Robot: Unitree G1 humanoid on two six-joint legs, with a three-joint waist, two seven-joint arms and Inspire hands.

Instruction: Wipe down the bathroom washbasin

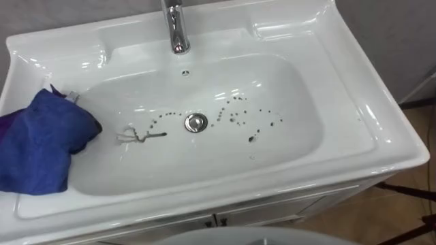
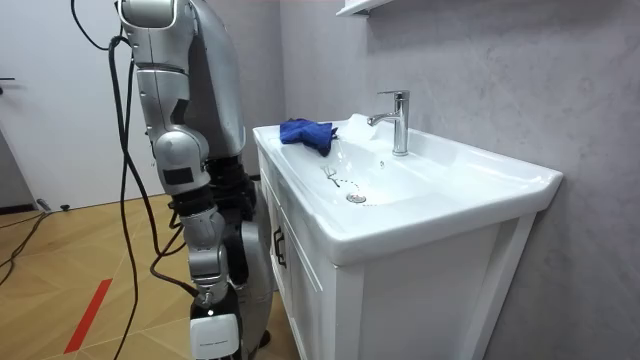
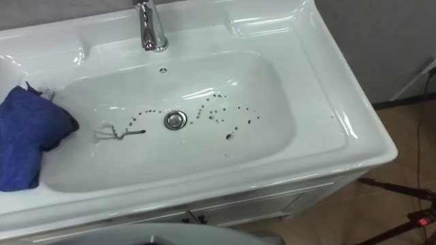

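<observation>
Since the blue cloth (image 1: 41,139) lies bunched on the left rim of the basin (image 1: 354,116), one corner drooping into the bowl, I judge wiping hasn't begun. In the left eye view, dark specks (image 1: 252,138) dot the bowl around the drain (image 1: 195,122).

In the room view the robot stands close against the cabinet (image 2: 400,310). Its right hand (image 2: 212,335) hangs low by its side, and I cannot tell its state.

Both eye views show a thin scrap (image 3: 116,133) between cloth and drain.

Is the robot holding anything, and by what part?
Nothing that shows: the blue cloth lies free on the left rim of the basin; the right hand hangs beside the cabinet.
</observation>
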